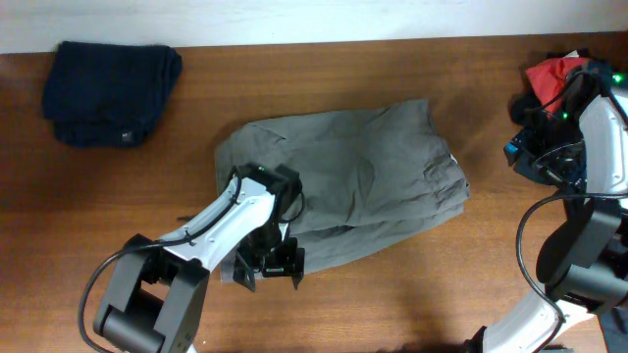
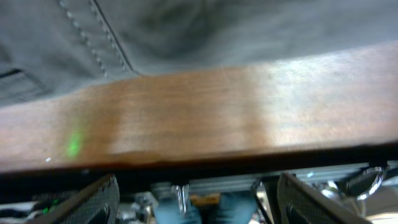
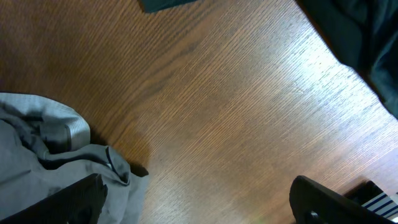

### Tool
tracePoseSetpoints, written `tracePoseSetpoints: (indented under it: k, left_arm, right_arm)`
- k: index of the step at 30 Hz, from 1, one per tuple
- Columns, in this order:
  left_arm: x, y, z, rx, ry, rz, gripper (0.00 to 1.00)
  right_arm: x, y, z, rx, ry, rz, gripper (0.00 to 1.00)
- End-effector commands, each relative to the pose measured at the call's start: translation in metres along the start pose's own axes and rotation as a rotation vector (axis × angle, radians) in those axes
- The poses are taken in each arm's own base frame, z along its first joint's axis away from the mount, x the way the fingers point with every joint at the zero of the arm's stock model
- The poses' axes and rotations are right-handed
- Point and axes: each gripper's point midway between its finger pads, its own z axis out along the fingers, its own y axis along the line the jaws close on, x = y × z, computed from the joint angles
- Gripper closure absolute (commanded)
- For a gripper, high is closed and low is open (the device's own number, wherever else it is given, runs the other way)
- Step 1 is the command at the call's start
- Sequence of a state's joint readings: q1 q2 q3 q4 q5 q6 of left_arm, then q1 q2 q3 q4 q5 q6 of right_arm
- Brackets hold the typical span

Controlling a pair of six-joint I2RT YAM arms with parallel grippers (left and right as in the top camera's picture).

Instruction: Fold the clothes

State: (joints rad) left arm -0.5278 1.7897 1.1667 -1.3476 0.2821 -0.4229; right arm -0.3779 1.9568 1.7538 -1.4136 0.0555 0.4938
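The clothes (image 1: 348, 176), one grey-olive garment, lie partly folded in the middle of the table. In the left wrist view its seamed edge (image 2: 186, 31) fills the top, with bare wood below it. My left gripper (image 1: 270, 269) hovers at the garment's near-left edge, over the table's front. It is open (image 2: 199, 205) with nothing between its fingers (image 2: 93, 202). My right gripper (image 3: 205, 205) is open over bare wood, just right of the garment's gathered waistband (image 3: 73, 132). Its fingers (image 3: 329, 202) hold nothing.
A folded navy garment (image 1: 110, 90) lies at the back left. Red and black garments (image 1: 551, 75) sit at the back right beside the right arm (image 1: 589, 157). A dark cloth (image 3: 367, 37) shows top right in the right wrist view. The table's front edge (image 2: 199, 163) runs just below the left gripper.
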Motion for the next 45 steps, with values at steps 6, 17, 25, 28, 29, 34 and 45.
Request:
tracePoseSetpoints:
  k: [6,17,25,28,29,34,45]
  left_arm:
    - [-0.029,0.009,0.004,0.117,-0.079,-0.199,0.21]
    - [-0.020,0.042,0.039,0.033,-0.050,-0.332,0.21]
    - [-0.047,0.075,0.036,-0.073,-0.184,-0.363,0.20]
    - [-0.058,0.077,0.034,-0.080,-0.236,-0.358,0.20]
    - [-0.063,0.078,0.033,-0.083,-0.257,-0.357,0.20]
    - [-0.094,0.084,0.022,-0.110,-0.406,-0.352,0.20]
    - [-0.169,0.144,-0.030,0.040,-0.701,-0.513,0.21]
  right_arm:
    - [-0.001,0.000,-0.005,-0.005,-0.027,-0.008,0.01]
    - [-0.003,0.001,-0.005,-0.009,-0.034,-0.016,0.01]
    - [-0.003,0.002,-0.005,-0.010,-0.036,-0.017,0.01]
    - [-0.003,0.002,-0.005,-0.010,-0.036,-0.020,0.01]
    - [-0.003,0.002,-0.005,-0.010,-0.036,-0.020,0.01]
    - [-0.003,0.002,-0.005,-0.010,-0.036,-0.020,0.01]
    - [-0.003,0.003,-0.005,-0.016,-0.032,-0.028,0.01]
